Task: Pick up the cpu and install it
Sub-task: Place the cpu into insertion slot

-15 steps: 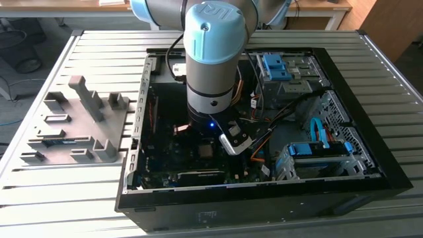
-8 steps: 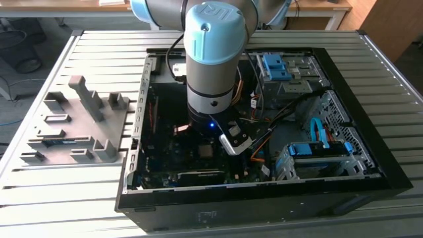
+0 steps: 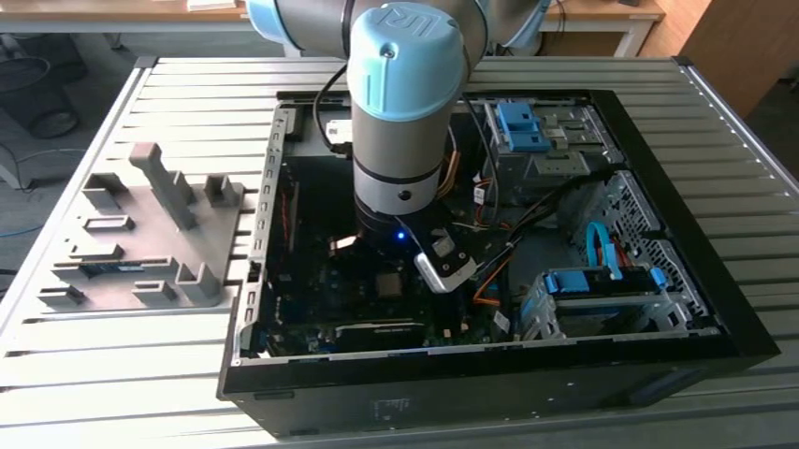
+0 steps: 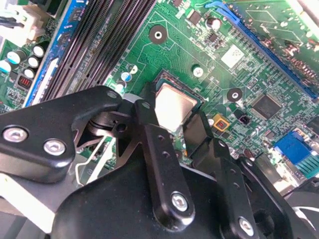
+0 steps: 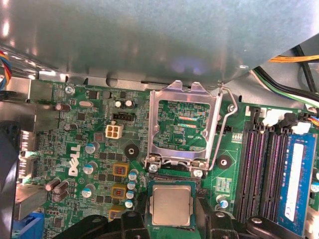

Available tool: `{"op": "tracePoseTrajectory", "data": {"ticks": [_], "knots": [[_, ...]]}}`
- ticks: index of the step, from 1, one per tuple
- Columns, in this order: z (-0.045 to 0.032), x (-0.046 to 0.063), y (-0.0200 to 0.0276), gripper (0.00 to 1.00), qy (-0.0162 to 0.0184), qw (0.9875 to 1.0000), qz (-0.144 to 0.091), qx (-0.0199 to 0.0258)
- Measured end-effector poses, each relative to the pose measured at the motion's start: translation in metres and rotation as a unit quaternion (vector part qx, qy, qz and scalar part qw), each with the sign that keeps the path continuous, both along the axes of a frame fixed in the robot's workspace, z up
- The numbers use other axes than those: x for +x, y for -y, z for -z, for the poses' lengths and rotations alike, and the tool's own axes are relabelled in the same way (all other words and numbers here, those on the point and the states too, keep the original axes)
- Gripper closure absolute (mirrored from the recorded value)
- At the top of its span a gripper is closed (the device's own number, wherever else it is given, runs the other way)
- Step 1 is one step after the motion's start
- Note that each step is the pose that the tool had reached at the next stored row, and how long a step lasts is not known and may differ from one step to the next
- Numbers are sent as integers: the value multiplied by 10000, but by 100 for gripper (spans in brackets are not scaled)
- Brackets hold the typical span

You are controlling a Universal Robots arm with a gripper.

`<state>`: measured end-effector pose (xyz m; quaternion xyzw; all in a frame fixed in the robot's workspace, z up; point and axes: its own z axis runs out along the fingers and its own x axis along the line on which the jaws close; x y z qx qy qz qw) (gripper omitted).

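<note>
**CPU lies in the socket, gripper straddling it**

The arm (image 3: 399,112) reaches straight down into the open computer case (image 3: 500,393), which lies on its side on the slatted table (image 3: 187,84). This gives the tool a vertical path to the motherboard (image 5: 89,129).

In the first wrist view the CPU (image 5: 172,205) sits flat and square within the socket (image 5: 172,180), between a row of capacitors and the memory slots (image 5: 261,164). The gripper (image 5: 172,219) is right over the chip, bracketing two opposite edges. Whether it is clamping the chip or has let go cannot be told from either wrist view.

The load plate (image 5: 182,92) is flipped back on its hinge at the socket's far edge, and the lever (image 5: 226,129) is swung out beside it. That leaves the socket uncovered, so the chip can go in from above. I judge placement to be essentially made, with the plate and lever not yet closed.
</note>
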<state>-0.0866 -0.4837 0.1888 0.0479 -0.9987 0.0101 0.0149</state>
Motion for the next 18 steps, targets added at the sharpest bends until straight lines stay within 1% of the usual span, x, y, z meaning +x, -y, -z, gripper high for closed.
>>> {"op": "tracePoseTrajectory", "data": {"ticks": [6,10,12,14,16,18], "knots": [[0,0,0,53,0,10000,0,-4],[-42,-1,0,53,0,10000,1,-4],[-46,0,-1,53,1,10000,1,-2],[-47,0,0,53,1,10000,40,-2],[-48,0,0,53,0,9999,142,-3],[-47,0,0,53,0,9999,163,-3]]}}
